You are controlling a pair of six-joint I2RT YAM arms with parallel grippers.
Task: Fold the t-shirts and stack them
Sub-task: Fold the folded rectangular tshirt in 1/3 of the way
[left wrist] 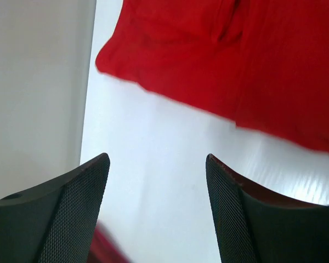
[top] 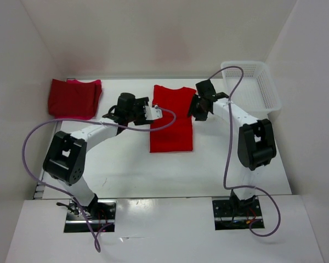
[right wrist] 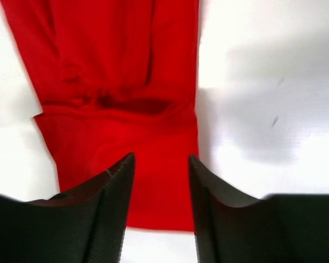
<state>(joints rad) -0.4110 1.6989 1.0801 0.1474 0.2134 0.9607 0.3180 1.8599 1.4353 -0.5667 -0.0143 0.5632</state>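
A bright red t-shirt (top: 171, 118) lies folded into a long strip in the middle of the table. At the far left, a dark maroon t-shirt (top: 71, 97) rests folded on a pinkish one (top: 96, 87). My left gripper (top: 157, 113) is at the strip's left edge, open, with bare table between its fingers (left wrist: 82, 213). The red shirt (left wrist: 236, 66) lies beyond them. My right gripper (top: 199, 109) is at the strip's right edge, open, hanging above the red cloth (right wrist: 120, 82) without holding it. Its fingertips (right wrist: 120, 181) are apart.
A white mesh basket (top: 251, 87) stands at the back right corner. White walls (top: 16, 82) close in the table on the left, back and right. A purple cable (top: 153, 127) loops over the left arm near the shirt.
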